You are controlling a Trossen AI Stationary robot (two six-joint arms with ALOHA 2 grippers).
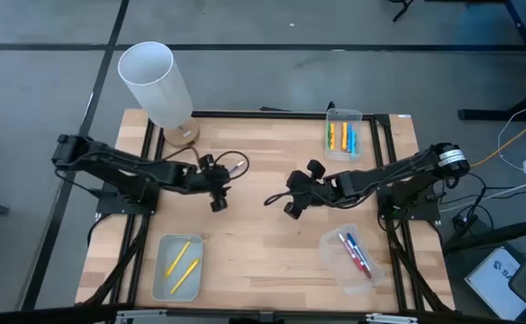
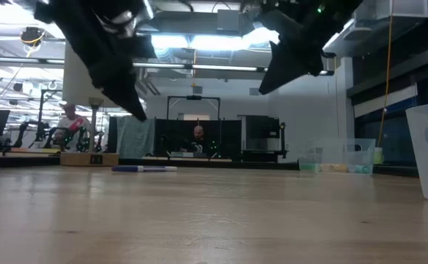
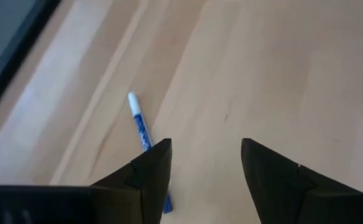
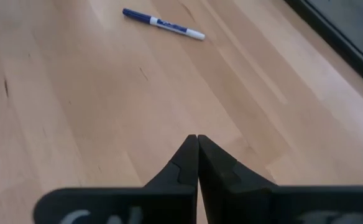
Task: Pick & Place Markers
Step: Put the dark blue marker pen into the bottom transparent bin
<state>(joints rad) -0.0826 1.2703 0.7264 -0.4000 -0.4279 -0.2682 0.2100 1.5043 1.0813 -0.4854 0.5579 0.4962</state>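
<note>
A blue marker with a white cap point(image 3: 141, 124) lies flat on the wooden table, and also shows in the high view point(image 1: 235, 168), the low view point(image 2: 144, 169) and the right wrist view point(image 4: 163, 23). My left gripper point(image 3: 206, 168) is open and hovers above the table, with the marker just outside one finger, on the far side point(image 1: 222, 185). My right gripper point(image 4: 197, 155) is shut and empty. It is raised over the table's middle point(image 1: 274, 201), pointing toward the marker. More markers lie in three trays.
A far-right tray point(image 1: 343, 135) holds yellow, orange and blue markers. A near-left tray point(image 1: 178, 266) holds two yellow ones. A near-right tray point(image 1: 354, 258) holds red and blue ones. A tall white cylinder point(image 1: 158, 83) stands at the far-left corner. Bare wood lies between the grippers.
</note>
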